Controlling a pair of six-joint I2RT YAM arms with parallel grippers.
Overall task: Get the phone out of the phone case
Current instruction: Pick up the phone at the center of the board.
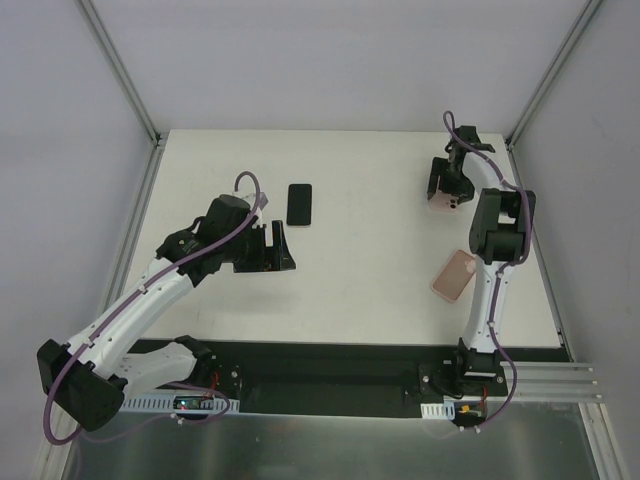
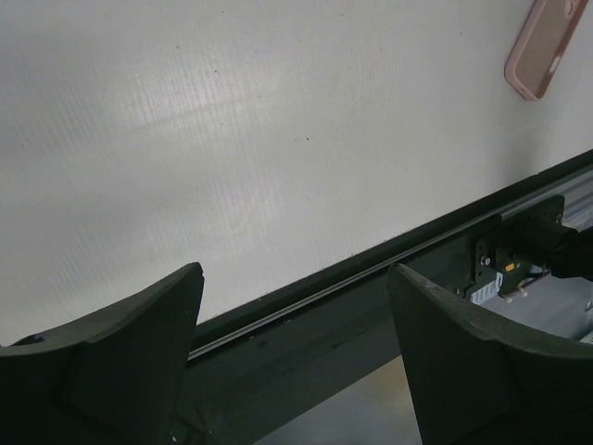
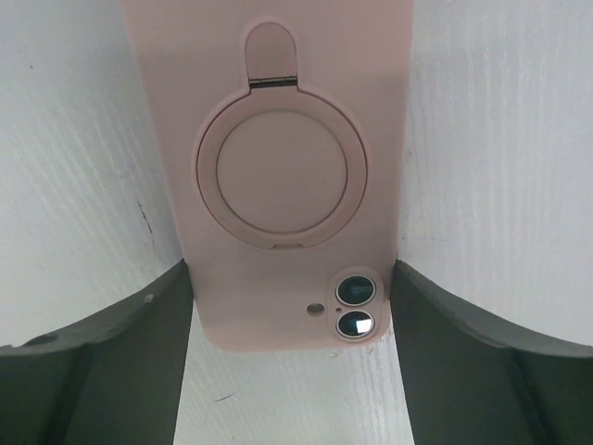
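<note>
A pink phone case (image 3: pixel 296 56) with a ring holder lies back up on the white table, and the phone's two camera lenses (image 3: pixel 356 307) show through its corner. My right gripper (image 3: pixel 291 269) stands over the case's camera end, one finger touching each long side. From above, this cased phone (image 1: pixel 441 205) sits at the far right under the right gripper (image 1: pixel 447 192). My left gripper (image 1: pixel 275 250) hovers left of centre, open and empty; in its own view its fingers (image 2: pixel 148 324) frame only the table's front edge.
A second pink case (image 1: pixel 453 275) lies near the right arm and also shows in the left wrist view (image 2: pixel 545 42). A bare black phone (image 1: pixel 299 204) lies at centre left. The black rail (image 1: pixel 330 375) runs along the front edge.
</note>
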